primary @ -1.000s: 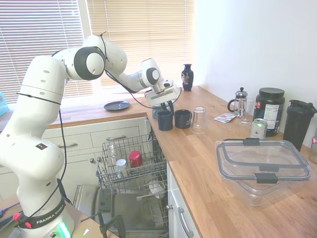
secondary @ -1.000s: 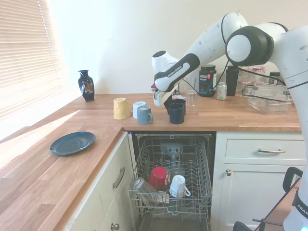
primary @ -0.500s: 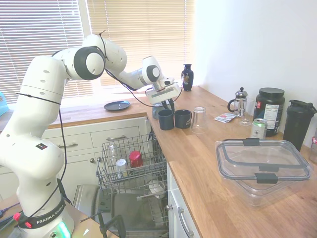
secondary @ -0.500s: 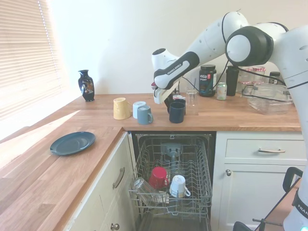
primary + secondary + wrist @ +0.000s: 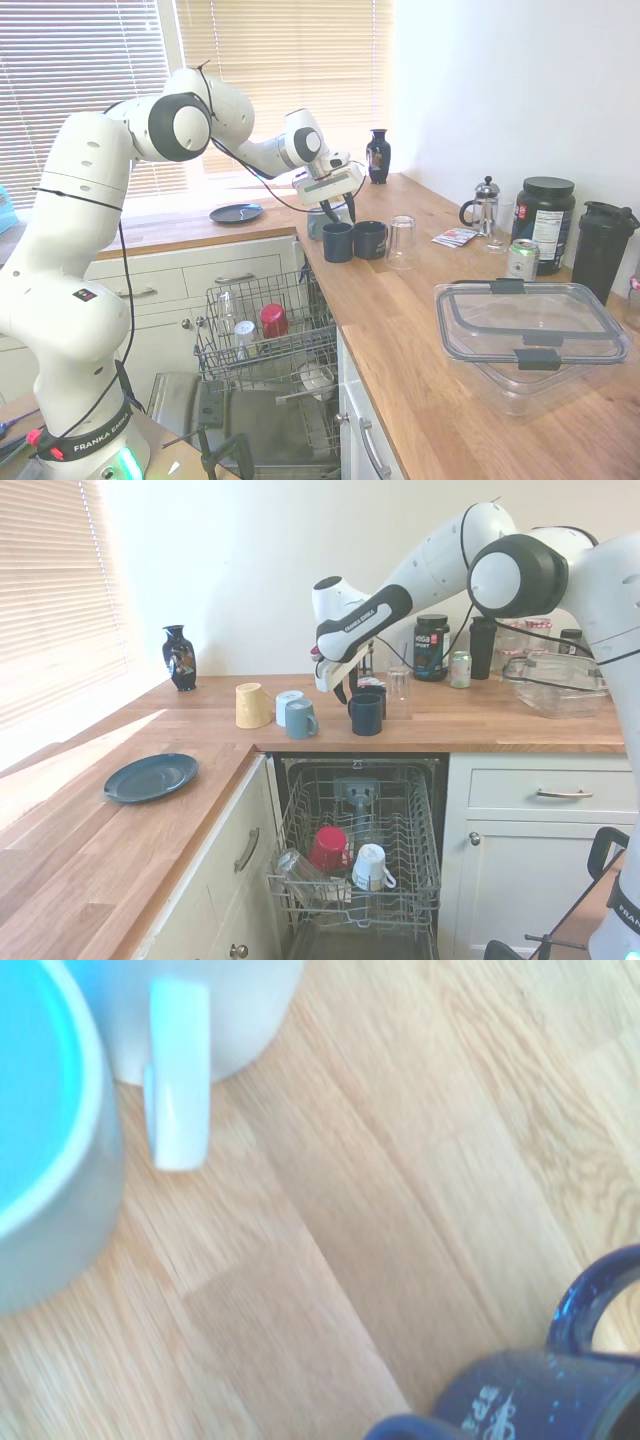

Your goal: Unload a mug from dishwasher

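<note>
My gripper hangs just above the mug, fingers spread and holding nothing; there is clear air between them and the rim, so the mug bears its own weight on the counter. It stands upright near the counter's front edge, above the open dishwasher, with its handle free to one side; I judge that is the shortest lift out of the rack, and the reason it sits there rather than deeper in.

Just behind it is a wider dark mug, then an upturned glass; the three form a short row, close but apart as far as I can tell. In the wrist view the mug shows at one edge with its handle loop; a blue mug and a white mug lie across a strip of bare wood, well apart from it; so there is room around it and nothing leans on it.

A red cup and a white cup remain in the rack; they are not mine to fetch.

The unloading looks done to me; what is left is to lift straight up, since a sideways drift could clip the rim or the wider mug.
</note>
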You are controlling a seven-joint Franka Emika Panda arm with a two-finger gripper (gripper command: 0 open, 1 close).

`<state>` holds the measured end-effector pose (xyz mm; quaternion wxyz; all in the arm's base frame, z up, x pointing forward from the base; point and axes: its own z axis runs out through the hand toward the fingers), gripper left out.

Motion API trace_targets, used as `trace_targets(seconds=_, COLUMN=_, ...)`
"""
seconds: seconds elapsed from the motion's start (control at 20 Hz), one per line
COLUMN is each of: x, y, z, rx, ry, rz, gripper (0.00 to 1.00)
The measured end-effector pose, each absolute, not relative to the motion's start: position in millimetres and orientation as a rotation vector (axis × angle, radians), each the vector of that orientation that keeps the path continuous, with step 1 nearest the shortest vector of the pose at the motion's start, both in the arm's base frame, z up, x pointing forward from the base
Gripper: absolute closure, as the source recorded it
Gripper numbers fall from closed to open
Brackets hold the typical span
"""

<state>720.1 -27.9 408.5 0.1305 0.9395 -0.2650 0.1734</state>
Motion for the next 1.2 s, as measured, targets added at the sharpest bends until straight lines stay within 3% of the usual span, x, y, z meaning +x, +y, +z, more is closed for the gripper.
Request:
trace_targets(seconds=0.4, x=704.0, y=-14.5, z=480.8, rx=2.780, ry=-0.822, rz=0.631, gripper=0.00)
trace_targets(seconds=0.75, x=632.3, y=33.7, z=523.1, rx=2.873, ry=-0.862, rz=0.722, gripper=0.00)
trace_targets(seconds=0.95, x=580.1, y=69.0, z=521.3, rx=2.909, ry=-0.900, rz=0.721, gripper=0.00)
trace_targets(seconds=1.2, x=512.8, y=108.6, z=473.9, rx=2.933, ry=-0.933, rz=0.650, gripper=0.00)
